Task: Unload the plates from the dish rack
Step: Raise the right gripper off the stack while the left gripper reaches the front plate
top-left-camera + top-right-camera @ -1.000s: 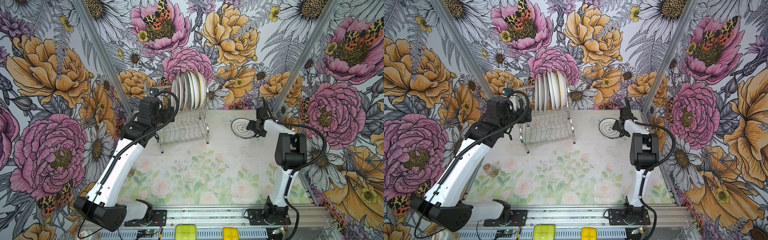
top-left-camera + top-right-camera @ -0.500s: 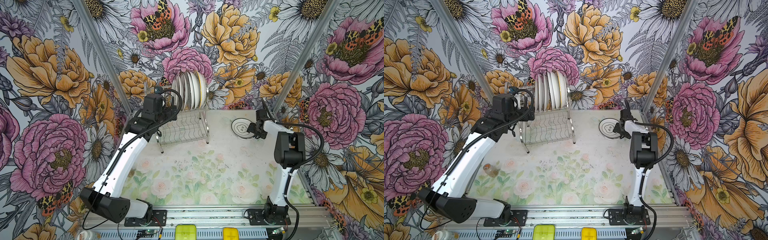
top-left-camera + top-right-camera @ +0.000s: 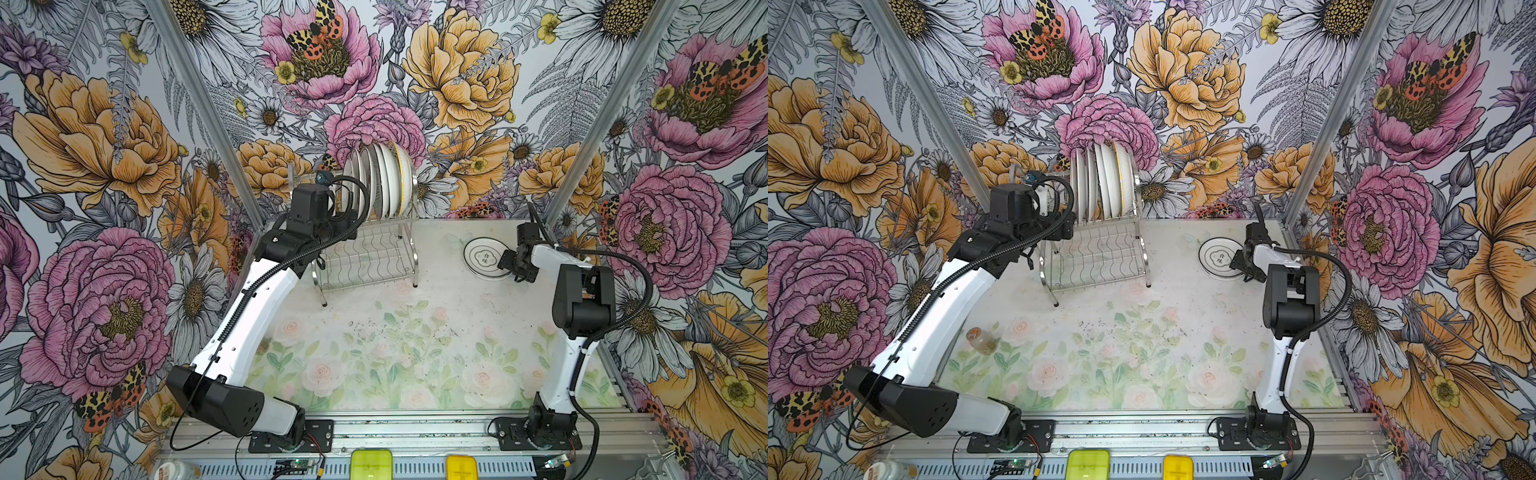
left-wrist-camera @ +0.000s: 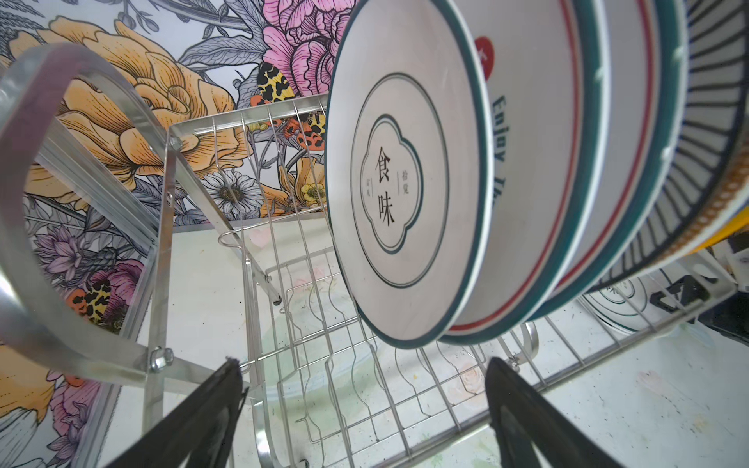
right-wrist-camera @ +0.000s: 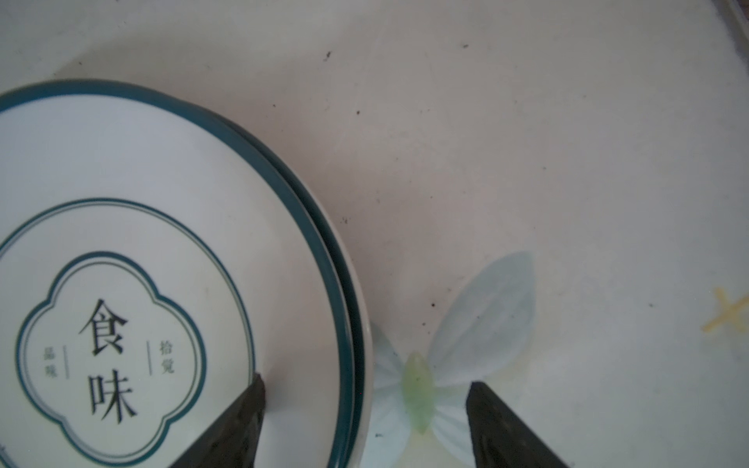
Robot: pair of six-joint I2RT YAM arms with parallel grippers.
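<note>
Plainly, the left gripper (image 4: 362,364) gapes empty before the upright plates (image 3: 384,183) in the far dish rack (image 3: 365,257) — a skewed closing could topple neighbours; the right gripper (image 5: 364,383), open and holding nothing, straddles the rim of the stacked plates (image 5: 121,243), far right.

Right claw (image 5: 364,383), wide apart, astride rim of stacked plates (image 5: 162,182)

Your dish rack (image 4: 164,243): polished steel wire and flat strip, mirror-shiny. Your plates (image 4: 405,182): smooth glazed ceramic, glossy, with painted rims. Your table (image 5: 527,121): matt printed sheet, scuffed and flecked with dark specks. Your left arm (image 3: 249,324): smooth white plastic shell with a slight sheen. Your walls (image 3: 104,145): matt printed floral covering.
</note>
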